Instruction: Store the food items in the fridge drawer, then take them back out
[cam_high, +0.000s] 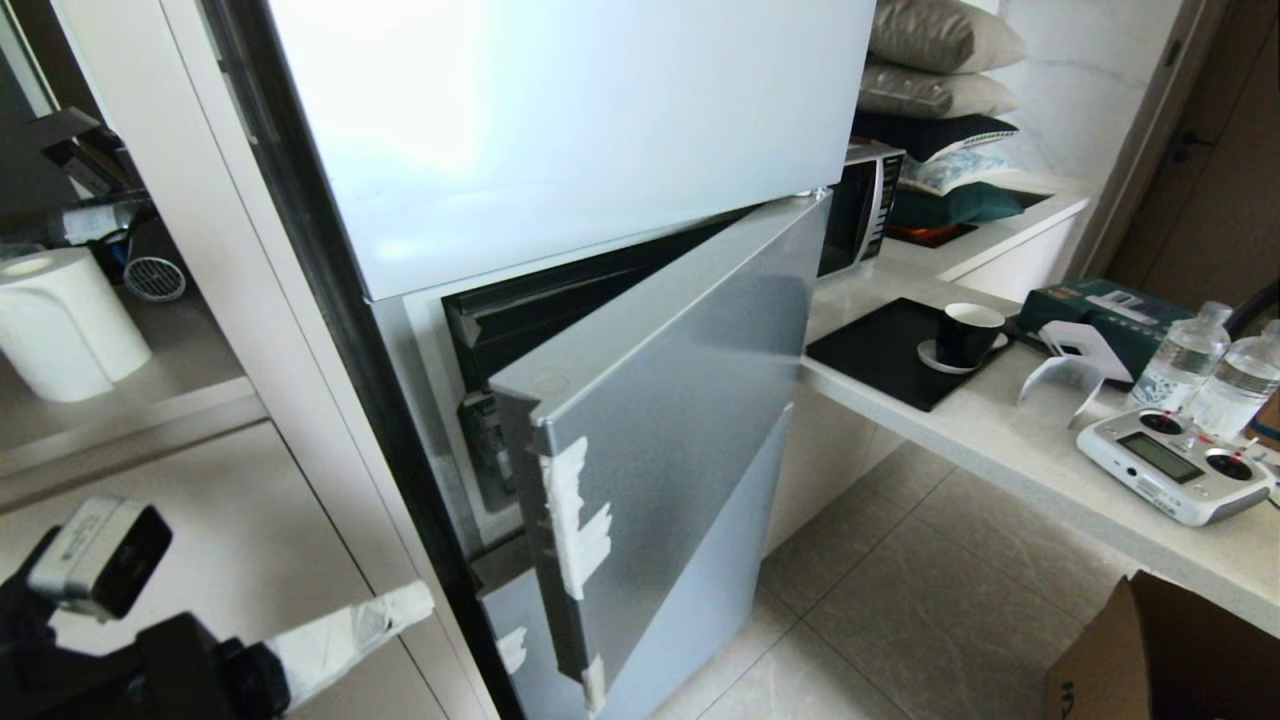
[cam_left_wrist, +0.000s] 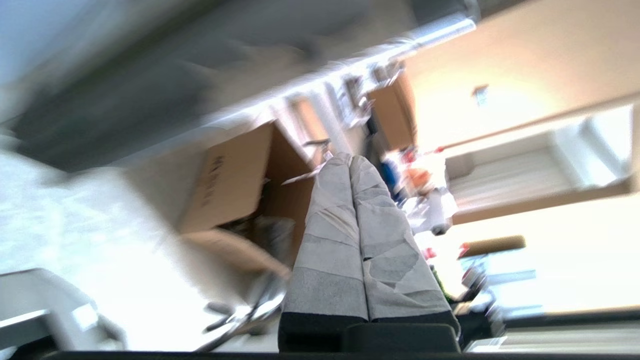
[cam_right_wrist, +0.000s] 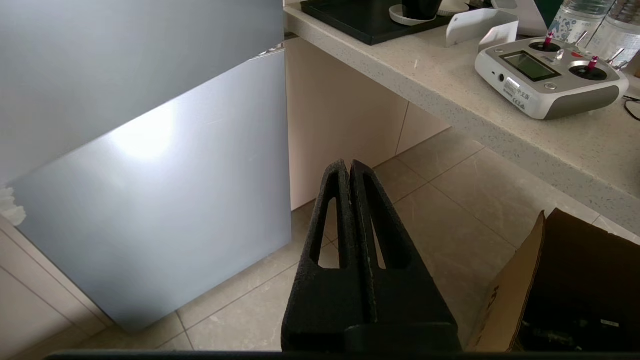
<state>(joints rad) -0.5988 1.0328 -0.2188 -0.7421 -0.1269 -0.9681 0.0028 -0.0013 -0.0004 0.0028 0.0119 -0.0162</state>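
Fridge (cam_high: 560, 130) middle door (cam_high: 680, 400) ajar, drawer and food unseen; my left gripper (cam_high: 415, 600) beside fridge, fingers together, empty; storing not begun.

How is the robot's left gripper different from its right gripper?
The left gripper has fingers wrapped in pale grey tape; the right gripper has bare black fingers with slots cut through them. The left gripper shows at the lower left of the head view, beside the fridge; the right gripper points down at the tiled floor, outside that view. Both are shut and hold nothing.
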